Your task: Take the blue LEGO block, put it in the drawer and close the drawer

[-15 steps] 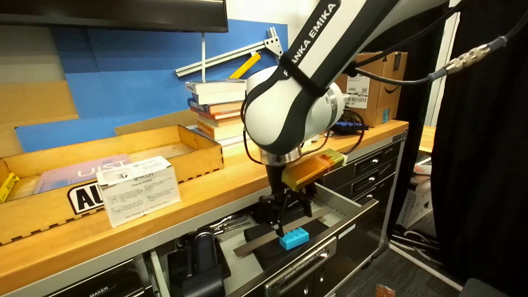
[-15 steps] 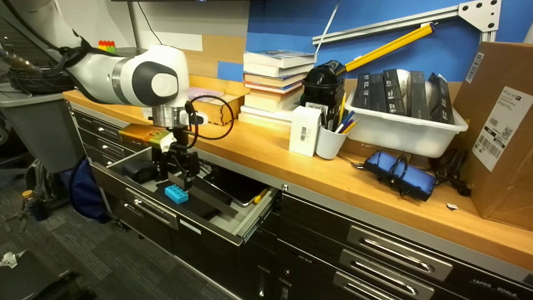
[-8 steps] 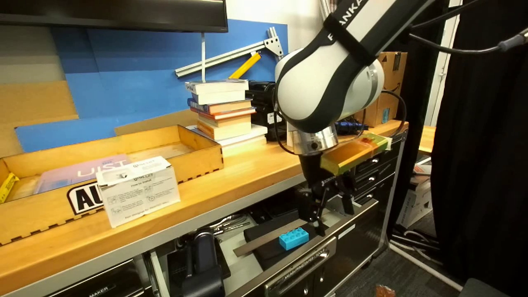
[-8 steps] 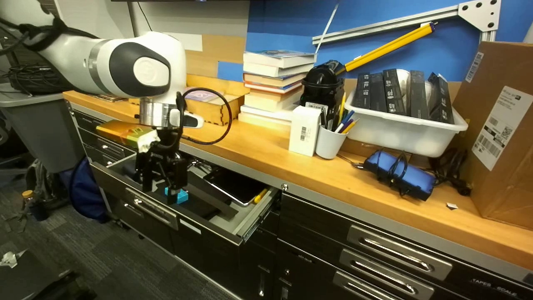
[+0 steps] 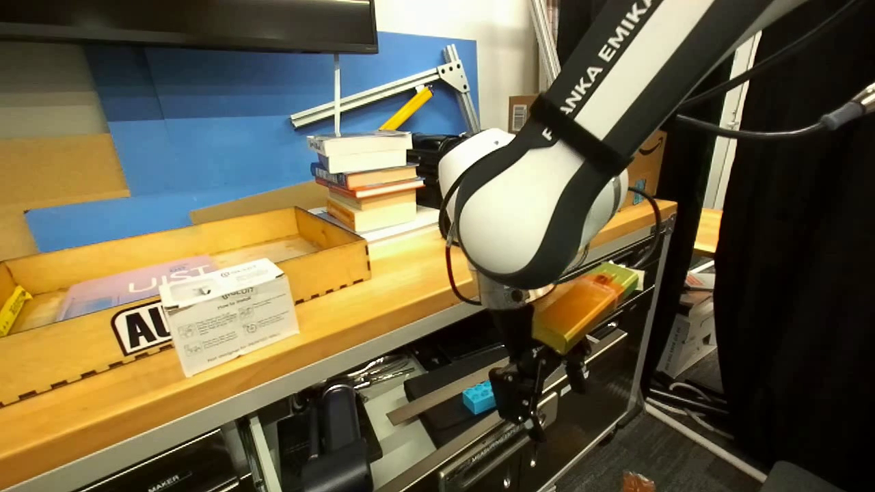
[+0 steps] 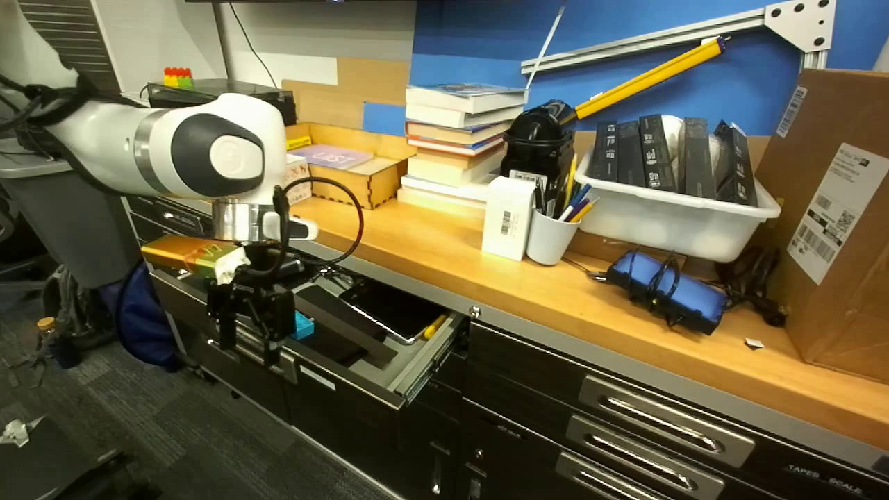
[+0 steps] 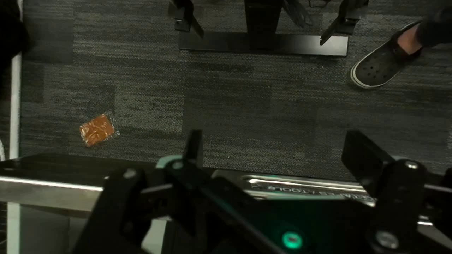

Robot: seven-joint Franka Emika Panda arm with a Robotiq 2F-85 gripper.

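Observation:
The blue LEGO block (image 5: 477, 398) lies inside the drawer on a dark flat item, and it also shows in an exterior view (image 6: 303, 325). My gripper partly hides it in both exterior views. The drawer (image 6: 354, 389) is pulled open, with its silver bar handle (image 7: 303, 183) in the wrist view below the fingertips. My gripper (image 5: 557, 410) is open with nothing between its fingers. It hangs in front of the drawer's front edge, close to the handle, as an exterior view also shows (image 6: 248, 349). The block is out of the wrist view (image 7: 273, 144).
The wooden worktop (image 6: 417, 243) runs above the drawer, with a white carton (image 5: 232, 318), a wooden tray (image 5: 335, 263) and stacked books (image 5: 372, 181). The drawer also holds a black tool (image 5: 338, 430) and a metal strip. A shoe (image 7: 379, 65) and an orange packet (image 7: 97, 129) are on the floor.
My open gripper has moved away from above the block, outward past the drawer's front edge. The block and drawer have not moved.

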